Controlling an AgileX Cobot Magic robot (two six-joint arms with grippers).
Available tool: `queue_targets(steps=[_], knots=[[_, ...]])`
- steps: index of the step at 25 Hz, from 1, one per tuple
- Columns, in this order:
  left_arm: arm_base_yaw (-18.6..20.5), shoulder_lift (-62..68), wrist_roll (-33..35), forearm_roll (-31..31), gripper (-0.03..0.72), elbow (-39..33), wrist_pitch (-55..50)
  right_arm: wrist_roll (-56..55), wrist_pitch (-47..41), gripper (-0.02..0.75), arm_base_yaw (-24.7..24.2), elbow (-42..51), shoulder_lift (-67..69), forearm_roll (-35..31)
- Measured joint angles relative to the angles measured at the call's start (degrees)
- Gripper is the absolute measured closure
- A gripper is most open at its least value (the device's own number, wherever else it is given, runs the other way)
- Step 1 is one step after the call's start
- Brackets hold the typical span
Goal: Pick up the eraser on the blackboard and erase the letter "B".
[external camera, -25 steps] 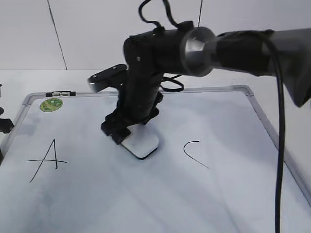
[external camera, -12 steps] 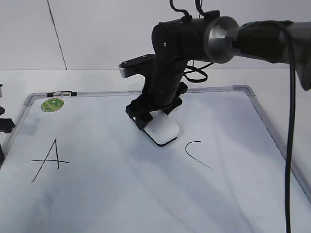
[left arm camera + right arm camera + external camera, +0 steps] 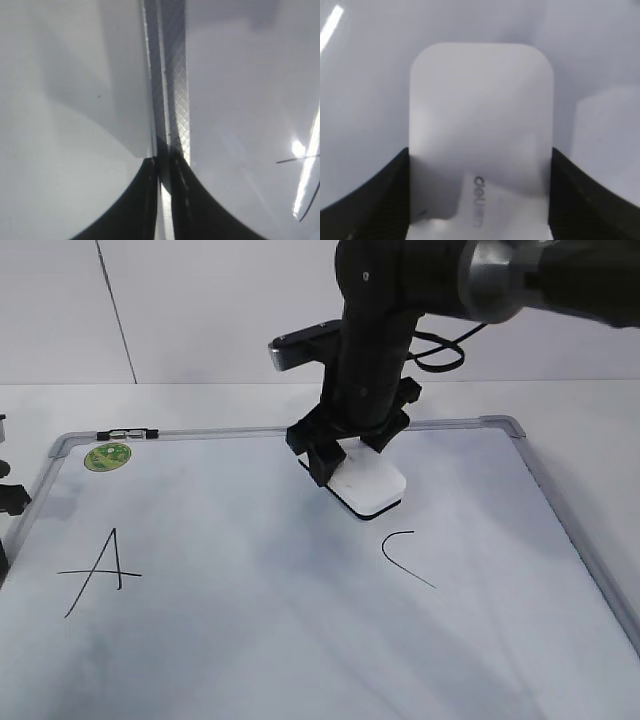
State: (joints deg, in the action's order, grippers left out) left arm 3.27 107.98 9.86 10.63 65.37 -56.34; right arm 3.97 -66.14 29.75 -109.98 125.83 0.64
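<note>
Eraser clamped, lifting off the board!

Right gripper [image 3: 352, 462] closed on the eraser [image 3: 368, 485] by its sides, lifted off the blackboard [image 3: 250, 640] just above the "C" [image 3: 405, 558]. No "B" visible (already wiped?). Risk: drifting down and smearing the "C". Left gripper [image 3: 165, 200]: nearly closed, at the board's left edge.

White surface [image 3: 250, 400] under a pale wall [image 3: 200, 310] with a thin dark seam [image 3: 115, 310] slanting down it.

Right gripper [image 3: 345, 455] clamping eraser [image 3: 369, 486] over blackboard [image 3: 250, 640], above letter C [image 3: 403, 557]
</note>
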Motion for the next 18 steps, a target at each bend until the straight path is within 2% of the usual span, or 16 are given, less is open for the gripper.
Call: queue_targets(steps=[5, 9, 18], knots=[[0.0, 0.0, 0.0, 0.0, 0.646, 0.0, 0.0, -1.3, -2.8, 0.224, 0.0, 0.0, -3.7, 0.7], [0.0, 0.0, 0.0, 0.0, 0.646, 0.0, -0.1, -6.0, -4.1, 0.224, -0.2, 0.0, -6.1, 3.9], [0.0, 0.0, 0.1, 0.0, 0.646, 0.0, -0.5, -9.0, -4.1, 0.224, -3.5, 0.0, -7.1, 5.9]])
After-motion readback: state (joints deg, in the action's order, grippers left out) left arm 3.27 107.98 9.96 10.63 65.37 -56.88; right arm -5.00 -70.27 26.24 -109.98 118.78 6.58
